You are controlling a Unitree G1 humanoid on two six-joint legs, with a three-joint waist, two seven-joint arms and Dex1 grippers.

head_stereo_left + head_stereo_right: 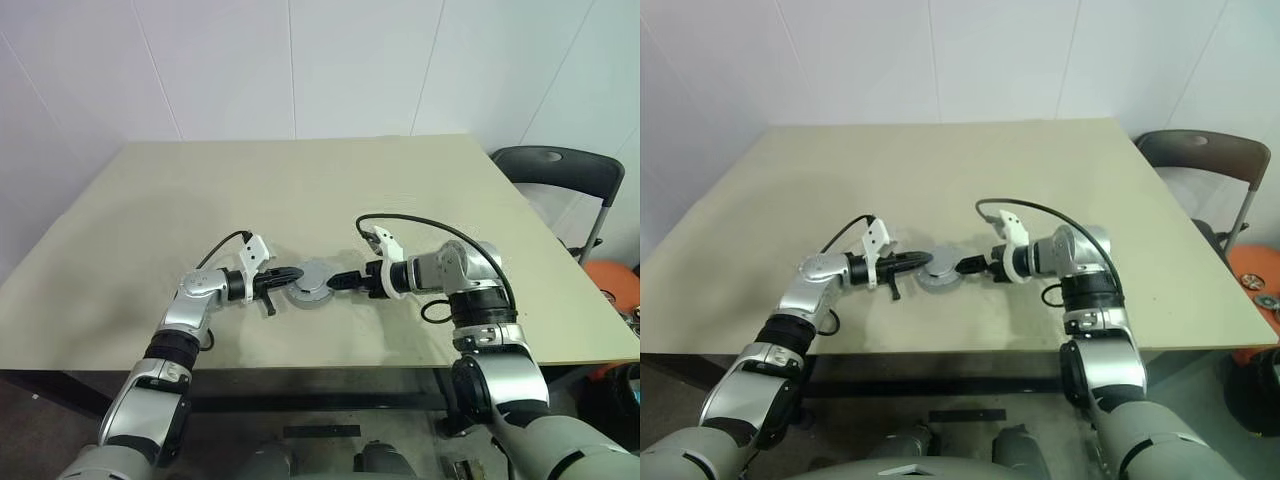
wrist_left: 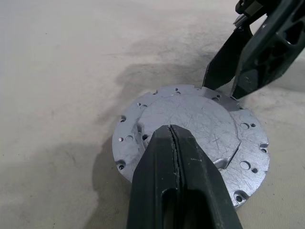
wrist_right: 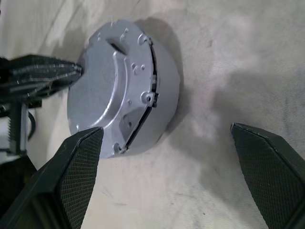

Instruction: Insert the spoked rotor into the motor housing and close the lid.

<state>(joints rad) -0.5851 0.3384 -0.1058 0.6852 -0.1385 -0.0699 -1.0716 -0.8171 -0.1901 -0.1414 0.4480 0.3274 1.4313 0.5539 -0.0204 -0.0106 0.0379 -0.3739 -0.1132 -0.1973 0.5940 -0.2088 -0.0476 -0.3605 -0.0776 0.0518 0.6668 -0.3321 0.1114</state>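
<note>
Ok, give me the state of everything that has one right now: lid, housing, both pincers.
lid: grey face up, seated on the housing, resting on the table.
motor housing: covered by the lid, dark seam at the rim.
left pincer: shut, tips over the lid.
right pincer: open wide, beside the housing.

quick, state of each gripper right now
left gripper: shut, fingertips pressed on the grey lid, holding nothing.
right gripper: open wide, one finger at the lid's edge, holding nothing.
</note>
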